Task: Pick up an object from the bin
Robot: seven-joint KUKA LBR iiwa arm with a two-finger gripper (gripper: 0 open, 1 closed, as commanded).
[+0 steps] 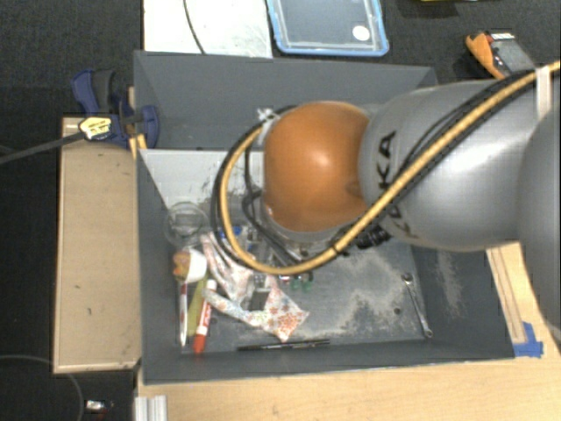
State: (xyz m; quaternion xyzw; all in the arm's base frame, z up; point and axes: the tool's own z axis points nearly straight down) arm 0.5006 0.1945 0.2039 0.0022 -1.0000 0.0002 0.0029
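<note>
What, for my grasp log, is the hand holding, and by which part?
It cannot be told: the arm's orange cover hangs over the crumpled patterned wrapper in the left heap of the bin and hides any hold.

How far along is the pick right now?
Done: arm is inside the bin, orange wrist cover above the left heap. In hand: cannot tell if anything is gripped. Left: lifting out; the crumpled patterned wrapper and red marker lie on the floor.

Heap (pixel 241 296) at bin's (pixel 289 90) left front, cup (pixel 184 222) behind it, arm (pixel 456 174) overhead.
</note>
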